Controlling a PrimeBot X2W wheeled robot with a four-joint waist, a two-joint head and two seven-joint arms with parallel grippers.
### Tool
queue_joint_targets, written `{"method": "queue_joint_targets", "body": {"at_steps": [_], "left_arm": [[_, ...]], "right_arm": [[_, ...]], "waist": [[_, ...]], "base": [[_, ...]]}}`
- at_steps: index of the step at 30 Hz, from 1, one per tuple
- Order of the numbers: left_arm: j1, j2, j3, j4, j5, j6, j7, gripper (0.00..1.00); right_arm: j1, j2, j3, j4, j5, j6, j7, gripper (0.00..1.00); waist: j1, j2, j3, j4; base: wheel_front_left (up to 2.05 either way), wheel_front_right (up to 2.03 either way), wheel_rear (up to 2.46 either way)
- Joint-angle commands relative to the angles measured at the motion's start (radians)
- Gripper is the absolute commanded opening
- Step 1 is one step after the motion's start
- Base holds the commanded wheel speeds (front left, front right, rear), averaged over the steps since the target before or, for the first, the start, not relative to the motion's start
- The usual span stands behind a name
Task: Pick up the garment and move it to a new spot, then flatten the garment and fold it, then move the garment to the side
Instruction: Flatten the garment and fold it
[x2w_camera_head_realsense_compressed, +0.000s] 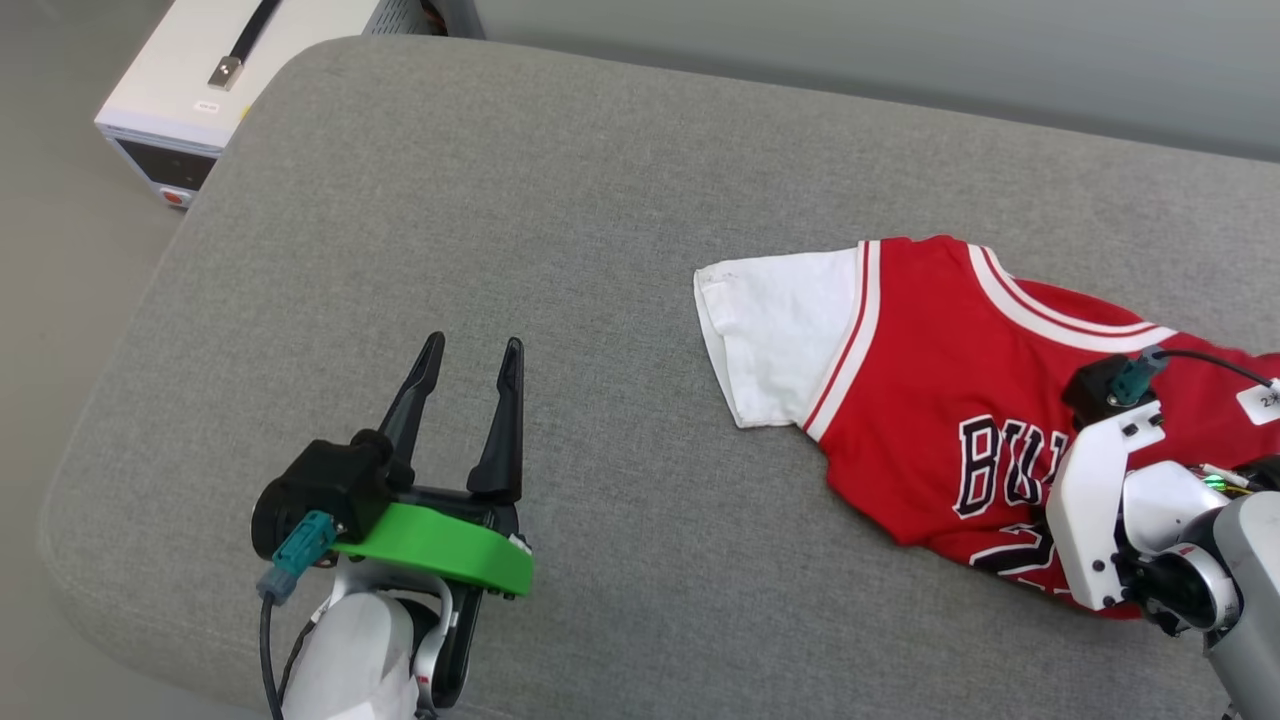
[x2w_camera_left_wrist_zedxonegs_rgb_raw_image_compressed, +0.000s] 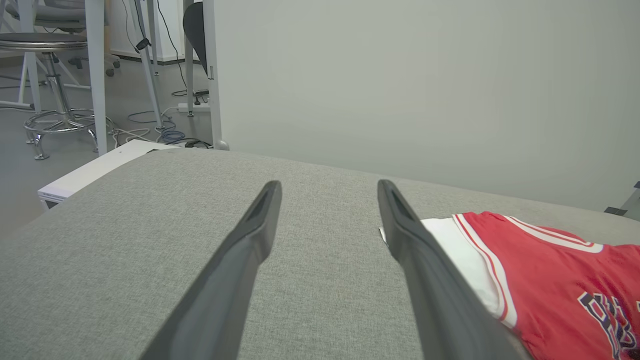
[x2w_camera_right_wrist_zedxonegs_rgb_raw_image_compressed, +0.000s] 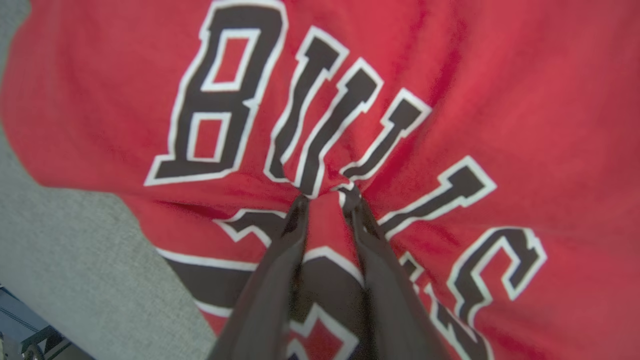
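The shirt (x2w_camera_head_realsense_compressed: 920, 400) lies on the right side of the grey bench (x2w_camera_head_realsense_compressed: 450, 200), chest up, with its white sleeve (x2w_camera_head_realsense_compressed: 780, 335) spread flat toward the middle and the collar trim toward the far edge. The right claw (x2w_camera_right_wrist_zedxonegs_rgb_raw_image_compressed: 325, 196) comes down on the chest print, its fingers nearly together and pinching a small ridge of red cloth beneath the black "BULLS" lettering (x2w_camera_right_wrist_zedxonegs_rgb_raw_image_compressed: 310, 115), so that the fabric puckers around the tips. The left claw (x2w_camera_head_realsense_compressed: 474, 343) hovers over bare bench, well apart from the sleeve, fingers spread and empty. A white box (x2w_camera_head_realsense_compressed: 190, 90) stands on the floor beyond the bench's far left corner.
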Motion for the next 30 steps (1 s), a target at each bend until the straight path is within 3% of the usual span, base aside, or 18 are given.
{"method": "queue_joint_targets", "body": {"at_steps": [1, 14, 24, 25, 26, 30], "left_arm": [[-0.002, -0.005, 0.001, 0.001, -0.003, -0.003, -0.006, 1.0], [0.049, -0.005, -0.003, 0.023, 0.017, -0.003, -0.006, 1.0], [0.074, -0.005, -0.022, 0.032, 0.021, -0.003, -0.006, 1.0], [0.074, -0.005, -0.022, 0.033, 0.021, -0.003, -0.006, 1.0], [0.074, -0.004, -0.023, 0.033, 0.02, -0.003, -0.006, 1.0], [0.072, -0.003, -0.02, 0.033, 0.021, -0.003, -0.006, 1.0]], "right_arm": [[0.032, 0.026, 0.032, 0.024, 0.022, 0.0, 0.004, 0.0], [0.163, 0.033, 0.083, -0.111, 0.149, 0.0, 0.05, 0.0], [0.285, 0.05, 0.093, -0.202, 0.138, 0.0, 0.088, 0.0], [0.288, 0.053, 0.09, -0.206, 0.132, 0.0, 0.079, 0.33], [0.289, 0.056, 0.088, -0.209, 0.126, 0.0, 0.068, 1.0], [0.279, 0.069, 0.067, -0.222, 0.123, 0.0, 0.014, 1.0]], "waist": [[0.0, 0.0, -0.019, -0.01], [0.0, 0.0, -0.137, -0.055], [0.0, 0.0, -0.149, -0.073], [0.0, 0.0, -0.149, -0.078], [0.0, 0.0, -0.149, -0.081], [0.0, 0.0, -0.151, -0.104]], "base": [[0.0, 0.0, 0.0], [0.0, 0.0, 0.0], [0.0, 0.0, 0.0], [0.0, 0.0, 0.0], [0.0, 0.0, 0.0], [0.0, 0.0, 0.0]]}}
